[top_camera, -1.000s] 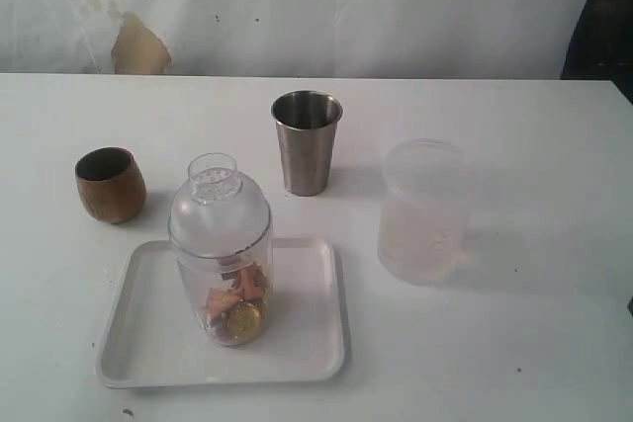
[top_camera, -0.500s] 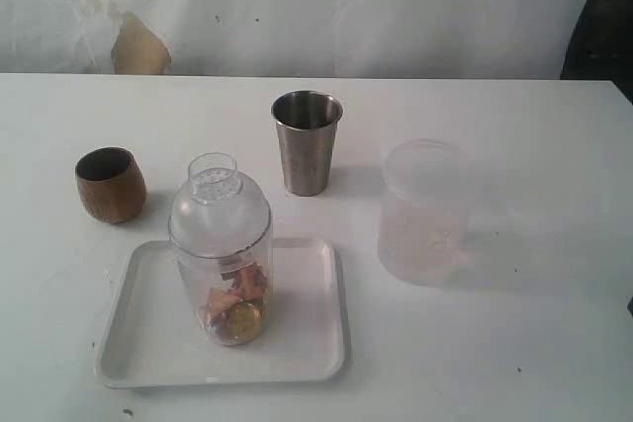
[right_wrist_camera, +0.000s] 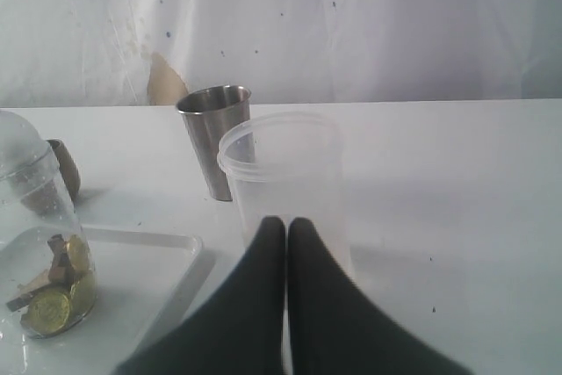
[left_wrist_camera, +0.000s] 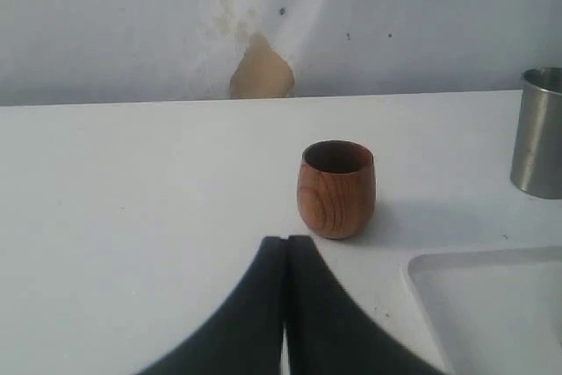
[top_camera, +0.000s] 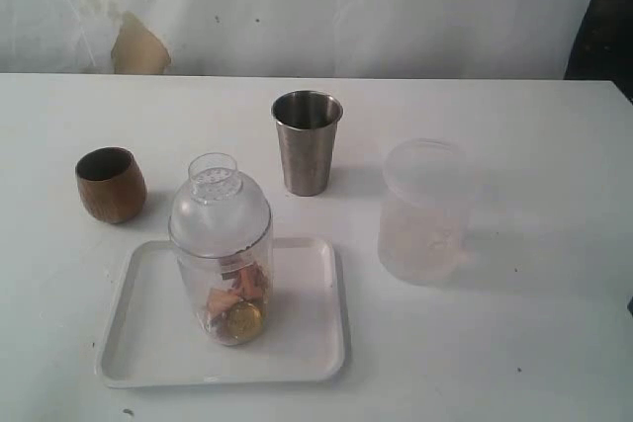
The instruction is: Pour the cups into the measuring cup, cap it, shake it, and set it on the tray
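The clear measuring cup [top_camera: 229, 289] stands upright on the white tray [top_camera: 297, 343], holding coins and brown bits, with the domed cap [top_camera: 218, 200] on top. The wooden cup [top_camera: 110, 184] stands left of the tray, the steel tumbler [top_camera: 307, 141] behind it, and the frosted plastic cup [top_camera: 423, 210] to its right. Neither arm shows in the exterior view. My left gripper [left_wrist_camera: 286, 240] is shut and empty, a little short of the wooden cup [left_wrist_camera: 336, 189]. The right gripper [right_wrist_camera: 286, 222] is also shut and empty, in front of the frosted cup [right_wrist_camera: 285, 173].
A white table [top_camera: 534, 135] carries everything, with a white wall and a tan patch [top_camera: 136, 46] behind. A dark object [top_camera: 601, 17] stands at the far right edge. The tray corner [left_wrist_camera: 492, 305] lies beside the left gripper.
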